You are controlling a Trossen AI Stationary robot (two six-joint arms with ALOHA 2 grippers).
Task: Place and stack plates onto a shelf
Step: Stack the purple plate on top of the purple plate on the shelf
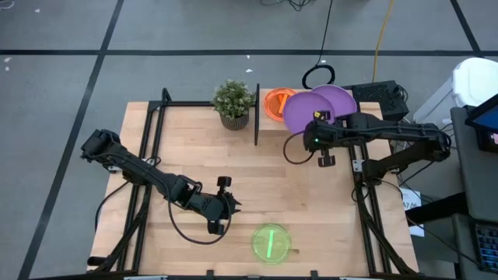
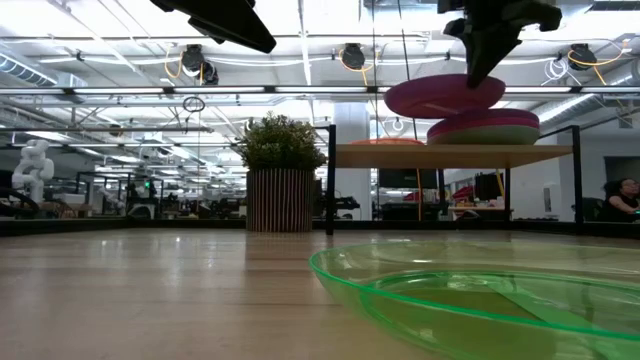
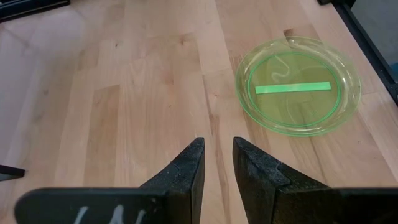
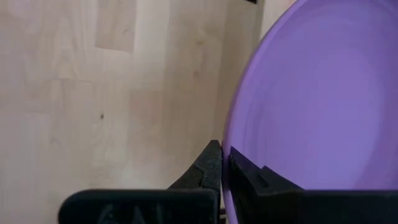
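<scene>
The right gripper (image 1: 321, 127) is clenched on the rim of a purple plate (image 1: 305, 111), holding it slightly tilted above the shelf (image 2: 450, 154). The stack of plates (image 2: 484, 128) already on the shelf lies just beside and below the held plate, on the side away from the plant (image 1: 233, 102). An orange plate (image 1: 275, 103) rests on the shelf at the plant side. The coming move appears to be a short shift toward the stack, then a descent. The left gripper (image 3: 216, 163) hangs over the tabletop (image 1: 288, 187), fingers slightly parted and holding nothing. A green plate (image 1: 271, 242) lies ahead of it; the left arm is nearer
</scene>
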